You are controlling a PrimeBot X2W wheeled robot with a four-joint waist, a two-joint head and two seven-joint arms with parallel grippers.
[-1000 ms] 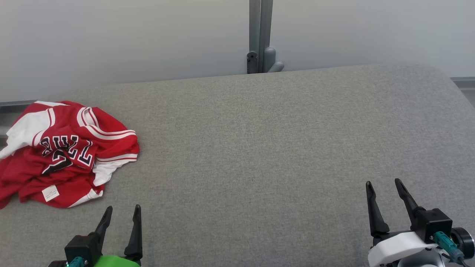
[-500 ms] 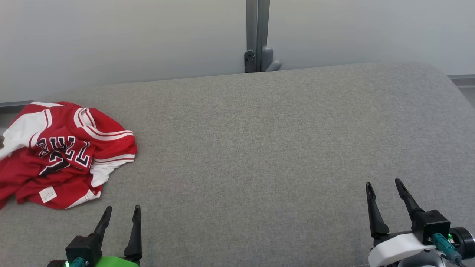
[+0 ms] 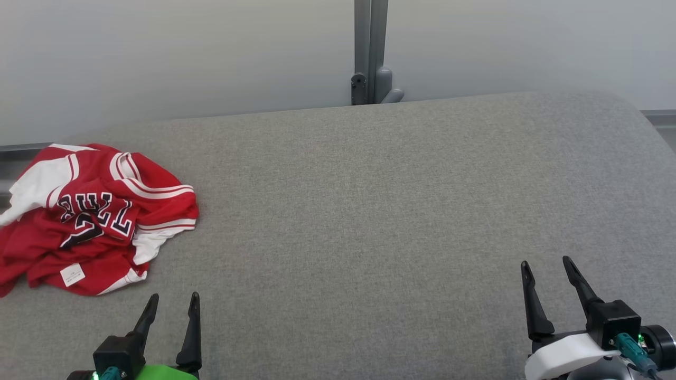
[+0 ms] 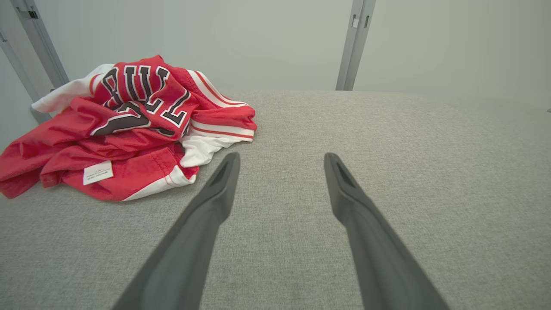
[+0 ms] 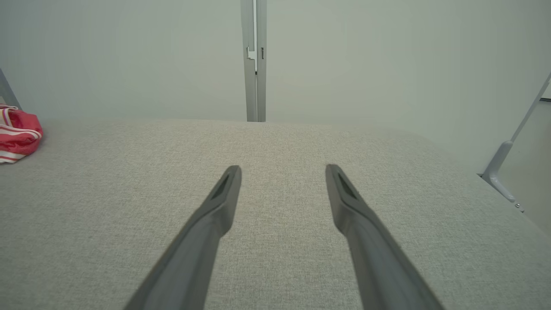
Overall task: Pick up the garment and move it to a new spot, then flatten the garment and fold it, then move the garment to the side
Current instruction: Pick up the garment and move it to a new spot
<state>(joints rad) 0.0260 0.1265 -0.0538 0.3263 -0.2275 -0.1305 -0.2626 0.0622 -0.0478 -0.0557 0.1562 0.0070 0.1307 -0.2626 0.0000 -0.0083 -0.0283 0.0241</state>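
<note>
The garment (image 3: 95,219) is a red and white jersey with black lettering, crumpled in a heap at the far left of the grey padded table (image 3: 369,200). Its white label faces up near the front. In the left wrist view the garment (image 4: 125,129) lies ahead and to the left of the fingers. My left gripper (image 3: 174,298) hovers open just in front of the heap, apart from it, nothing between its fingers. My right gripper (image 3: 545,262) stands open and empty at the lower right, far from the jersey. A red striped edge of the garment (image 5: 17,133) shows at the right wrist view's left border.
A grey upright post (image 3: 371,53) with a bracket stands behind the table's far edge against a pale wall. The table's right corner is rounded, and a slanted metal leg (image 5: 503,168) shows beyond it. Bare grey fabric spans the table's middle and right.
The whole head picture shifted slightly left and came back, so the camera moved. Garment and both grippers keep their places.
</note>
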